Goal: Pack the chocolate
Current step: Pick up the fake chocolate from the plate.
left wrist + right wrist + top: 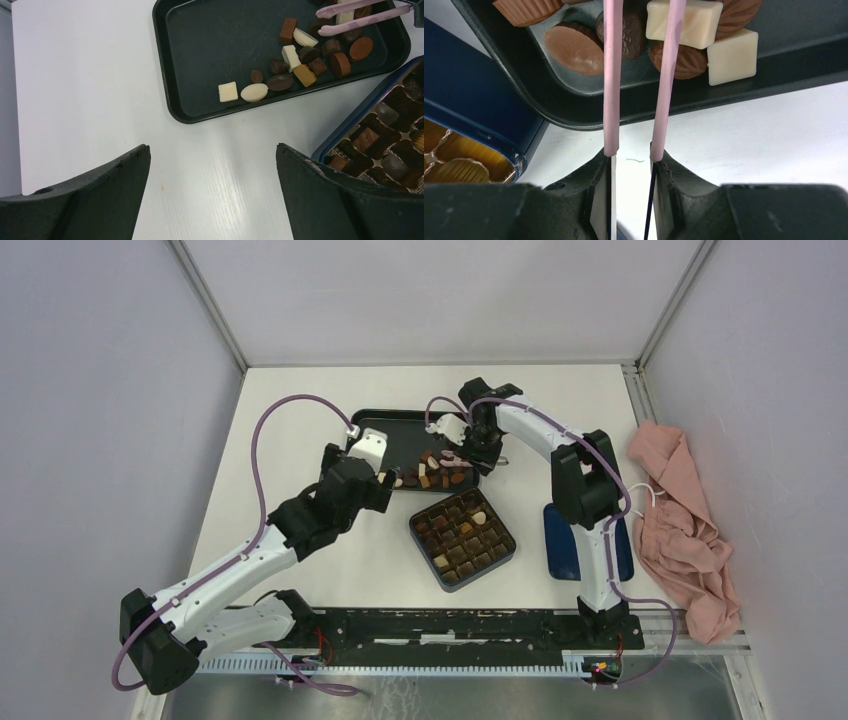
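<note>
Several pieces of chocolate (435, 472), dark, mid brown and cream-white, lie loose at the right end of a black tray (400, 420). More pieces fill compartments of the dark box (462, 537) in front of it. My right gripper (470, 445) is shut on pink tweezers (613, 75), and their two arms reach over the pile (300, 60). A cream bar (689, 20) lies under the tweezer arms; I cannot tell whether it is pinched. My left gripper (212, 150) stands wide open over bare table, just short of the tray's near rim (200, 117).
A blue lid (565, 540) lies on the table right of the box, beneath the right arm. A crumpled pink cloth (685, 530) sits at the table's right edge. The tray's left end (215, 45) is bare. Grey walls enclose the table.
</note>
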Tool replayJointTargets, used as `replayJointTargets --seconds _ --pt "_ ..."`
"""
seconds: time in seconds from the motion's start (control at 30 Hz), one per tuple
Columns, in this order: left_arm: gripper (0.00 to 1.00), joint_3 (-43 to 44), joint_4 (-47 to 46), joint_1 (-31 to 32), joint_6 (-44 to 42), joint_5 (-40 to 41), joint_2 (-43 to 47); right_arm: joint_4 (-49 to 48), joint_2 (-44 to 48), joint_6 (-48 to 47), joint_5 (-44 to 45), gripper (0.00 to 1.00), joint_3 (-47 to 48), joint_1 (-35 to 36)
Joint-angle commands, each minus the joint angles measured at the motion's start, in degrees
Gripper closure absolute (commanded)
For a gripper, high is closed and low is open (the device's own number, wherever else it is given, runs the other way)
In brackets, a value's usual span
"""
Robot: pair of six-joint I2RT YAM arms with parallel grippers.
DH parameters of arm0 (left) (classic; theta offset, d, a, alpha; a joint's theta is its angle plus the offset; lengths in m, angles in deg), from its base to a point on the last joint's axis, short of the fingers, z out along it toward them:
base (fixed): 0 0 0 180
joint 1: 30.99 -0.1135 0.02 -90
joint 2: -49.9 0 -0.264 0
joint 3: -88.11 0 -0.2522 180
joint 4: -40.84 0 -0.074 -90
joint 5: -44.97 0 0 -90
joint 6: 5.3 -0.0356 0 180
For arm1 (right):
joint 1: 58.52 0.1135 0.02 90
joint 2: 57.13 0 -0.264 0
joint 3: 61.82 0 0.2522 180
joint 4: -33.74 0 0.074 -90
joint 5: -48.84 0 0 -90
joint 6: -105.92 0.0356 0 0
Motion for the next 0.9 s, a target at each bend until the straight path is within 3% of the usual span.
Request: replayJointTargets --seconds 0.0,0.13,0.3,0.47,0.6,0.77,0.87 --pt "0.00 0.5 0.1 -0.7 -2.6 -1.1 0.0 0.5 -1.7 -0.8 -1.0 0.65 3.1 -0.1" --pt "0.00 0.4 0.0 -0.8 -2.5 -1.3 0.0 0.8 -2.3 -1.1 -1.0 0.69 3.9 -0.1" --pt "0.00 0.3 -0.2 -1.1 -2.5 -2.2 0.0 -0.3 -0.2 -1.2 -2.7 0.91 3.2 -0.2" --pt "0.00 1.6 -0.4 -1.2 0.4 -6.8 0.6 -3.9 5.4 -0.6 -5.6 1.00 -0.4 -0.9" --pt "0.00 2.7 -1.6 -1.2 9.4 -15.6 1.2 -7.2 9.9 -0.2 -8.4 1.00 -4.9 -1.9" --pt "0.00 -1.7 -4.0 -1.2 27.5 -26.2 1.9 -11.1 17.7 -0.6 -14.6 1.00 -13.4 -3.5" --pt "0.10 -6.9 -4.6 -1.2 43.0 -28.7 2.3 -14.0 23.0 -0.7 -18.3 1.00 -19.2 -4.4"
